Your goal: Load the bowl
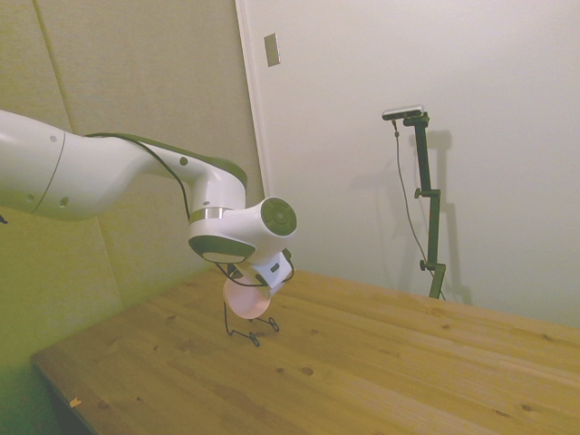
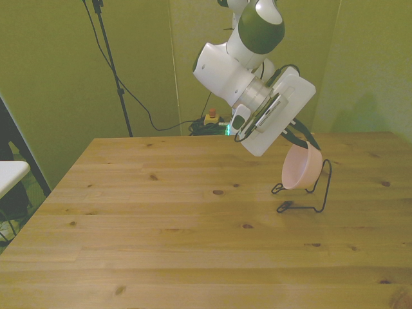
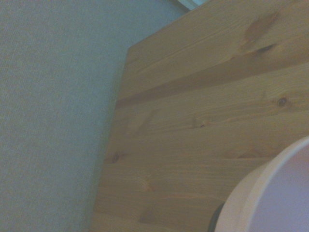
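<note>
The pale pink bowl (image 2: 300, 167) is held on its side, its hollow facing the front view's left, at the thin black wire rack (image 2: 324, 190) on the table's right part. My gripper (image 2: 301, 143) holds the bowl's upper rim, and its dark fingers look shut on that rim. From the side the bowl (image 1: 246, 299) hangs just under the wrist, with the rack's feet (image 1: 251, 333) below it. I cannot tell whether the bowl touches the rack's wires. The wrist view catches only a curved piece of the bowl (image 3: 273, 195) over the wood.
The wooden table (image 2: 167, 219) stretches wide toward the front view's left and near edge. Behind its far edge, cables and a small red-topped device (image 2: 210, 117) sit low against the wall. A white object (image 2: 9, 174) pokes in at the left border.
</note>
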{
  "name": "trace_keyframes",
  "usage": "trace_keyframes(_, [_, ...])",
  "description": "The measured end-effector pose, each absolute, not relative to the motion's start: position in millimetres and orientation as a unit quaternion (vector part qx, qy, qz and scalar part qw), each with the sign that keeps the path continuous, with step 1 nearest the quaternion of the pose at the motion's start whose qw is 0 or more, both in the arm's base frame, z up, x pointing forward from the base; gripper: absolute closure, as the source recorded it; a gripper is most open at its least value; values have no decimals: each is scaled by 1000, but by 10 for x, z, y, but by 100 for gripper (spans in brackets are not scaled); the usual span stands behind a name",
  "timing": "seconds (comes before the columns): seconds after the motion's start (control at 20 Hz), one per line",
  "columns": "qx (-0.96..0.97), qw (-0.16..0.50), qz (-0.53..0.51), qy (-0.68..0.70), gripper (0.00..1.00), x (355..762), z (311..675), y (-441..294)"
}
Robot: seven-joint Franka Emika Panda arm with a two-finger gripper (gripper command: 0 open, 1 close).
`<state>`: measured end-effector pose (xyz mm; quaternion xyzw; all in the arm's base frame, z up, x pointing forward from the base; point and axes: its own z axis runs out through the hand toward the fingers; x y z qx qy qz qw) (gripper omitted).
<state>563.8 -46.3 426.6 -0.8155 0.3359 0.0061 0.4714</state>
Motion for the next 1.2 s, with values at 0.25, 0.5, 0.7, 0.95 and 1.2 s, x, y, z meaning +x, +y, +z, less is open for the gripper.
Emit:
trace_keyframes(0.25, [-811,481,10,332,100,5675,4137,-439])
trace_keyframes(0.5, [-811,483,16,329,100,5726,4009,-400])
trace_keyframes(0.7, [-810,485,21,328,100,5755,3902,-370])
trace_keyframes(0.95, [-810,484,26,329,100,5766,3810,-362])
trace_keyframes(1.2, [-810,484,27,330,0,5773,3783,-346])
